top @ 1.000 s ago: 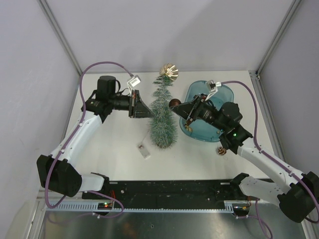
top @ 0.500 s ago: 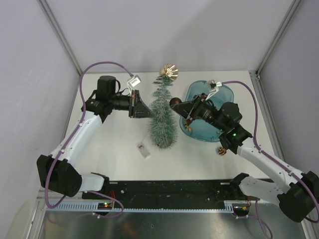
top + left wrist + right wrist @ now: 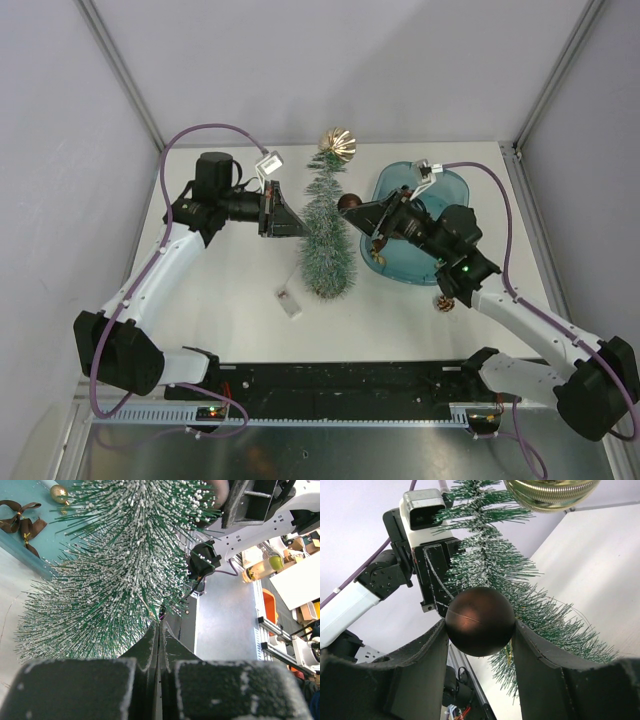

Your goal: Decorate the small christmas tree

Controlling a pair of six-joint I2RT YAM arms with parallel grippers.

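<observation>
The right tool (image 3: 479, 626) grasps a brown ball (image 3: 480, 617); left tool (image 3: 159, 626) clenched, apparently touching tree (image 3: 125, 570).

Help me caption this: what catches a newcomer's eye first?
The frosted small christmas tree mid-table stands out, a ribbed gold ornament at its tip. The right end effector holds a brown ball beside its right side, while the shut left end effector meets the bristles from the left.

Frosted-green xmas tree (image 3: 327, 240), upright, table (image 3: 225, 290) ctr
</observation>
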